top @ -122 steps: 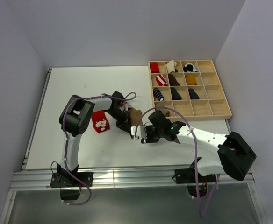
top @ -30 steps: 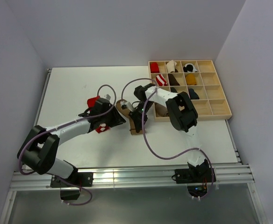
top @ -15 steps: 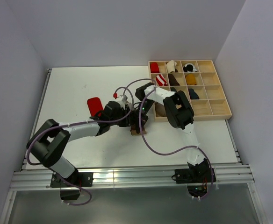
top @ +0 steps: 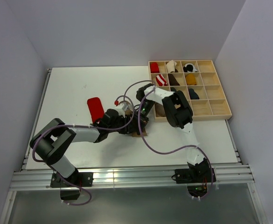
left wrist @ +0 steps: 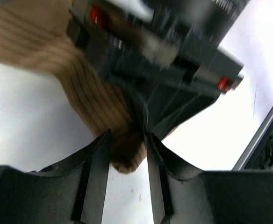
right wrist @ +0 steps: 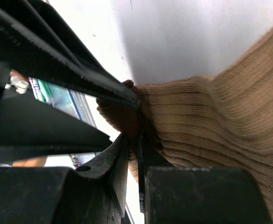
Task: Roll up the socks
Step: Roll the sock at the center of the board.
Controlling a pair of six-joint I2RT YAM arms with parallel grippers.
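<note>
The left gripper (left wrist: 127,142) is still with the right gripper (right wrist: 132,140) at the tan sock (right wrist: 206,121).
Its jaws stand apart astride the sock's tip, while the right one pinches the fabric at the middle of the table (top: 66,88), beside the compartment tray (top: 218,92) at the far right corner.

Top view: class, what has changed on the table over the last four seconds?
The left gripper turned at the tan sock, its jaws open astride its end. The right gripper has closed on it; the tray is unchanged.
</note>
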